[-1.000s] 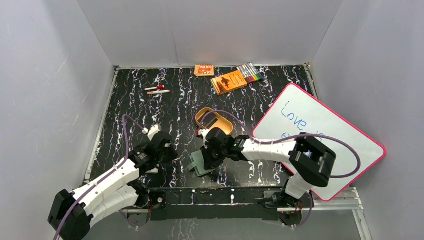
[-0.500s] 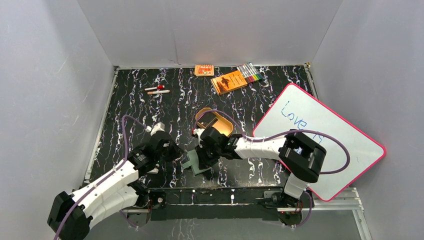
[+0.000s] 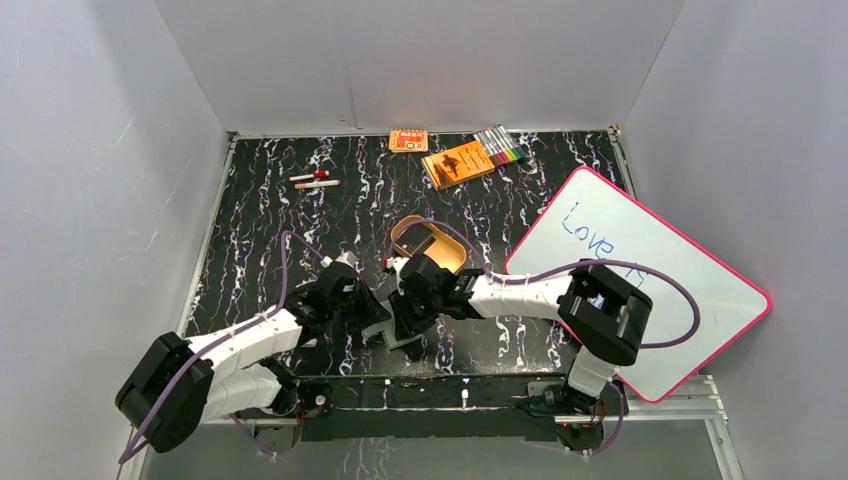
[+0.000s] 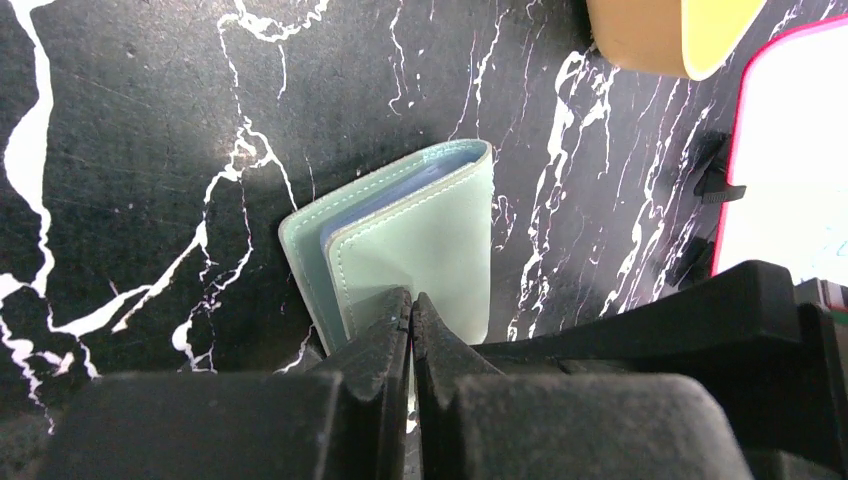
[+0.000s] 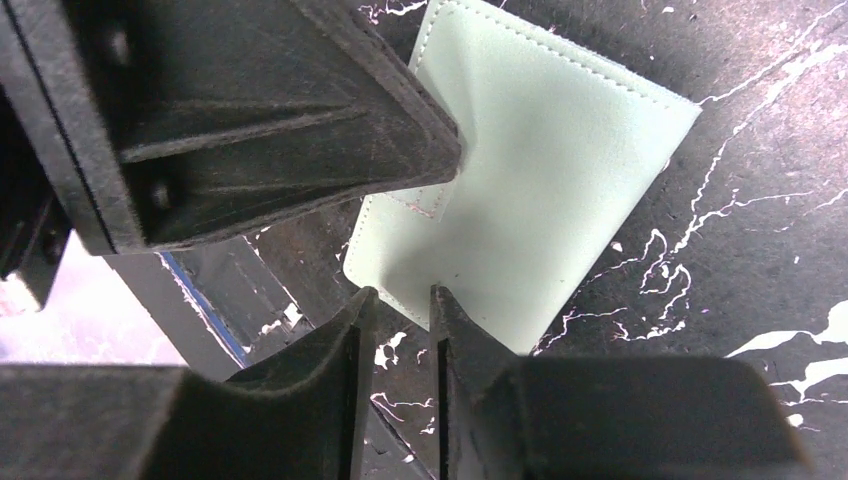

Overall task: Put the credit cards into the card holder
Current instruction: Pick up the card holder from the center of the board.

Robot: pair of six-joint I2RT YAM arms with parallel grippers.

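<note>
One black marbled tabletop (image 3: 262, 228), grey walls (image 3: 420, 60)

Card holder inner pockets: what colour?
Pale blue-grey; the card holder shows it best in left wrist view.

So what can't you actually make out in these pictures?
Credit cards: none plainly visible; top view too small to tell what the dark patch in the tan tray is.
Card holder: pockets hidden by its own cover, left wrist view.
Whiteboard writing: second line hidden by the right arm, top view.
Left pincer: shut at the holder's edge; its fingers hide whether it grips.
</note>
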